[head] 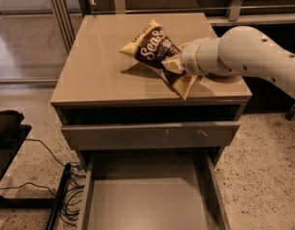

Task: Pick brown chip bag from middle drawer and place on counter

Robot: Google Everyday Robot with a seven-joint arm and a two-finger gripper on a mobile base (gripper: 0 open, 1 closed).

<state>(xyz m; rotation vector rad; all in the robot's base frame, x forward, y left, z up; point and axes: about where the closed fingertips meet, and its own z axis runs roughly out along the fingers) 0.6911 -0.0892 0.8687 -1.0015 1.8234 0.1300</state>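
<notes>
The brown chip bag (pixel 152 49) sits tilted on the counter (pixel 97 68), the gripper (pixel 178 65) at its right end, whether clamped I cannot tell, the middle drawer (pixel 147 205) pulled out below

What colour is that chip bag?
The brown chip bag is dark brown and cream with white lettering (camera view); the gripper is at its edge.

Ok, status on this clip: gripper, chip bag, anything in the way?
Gripper against the crinkly dark-brown and cream chip bag, right end. Bag lying on the glossy taupe counter. Wide grey middle drawer open below. Nothing in the way.
</notes>
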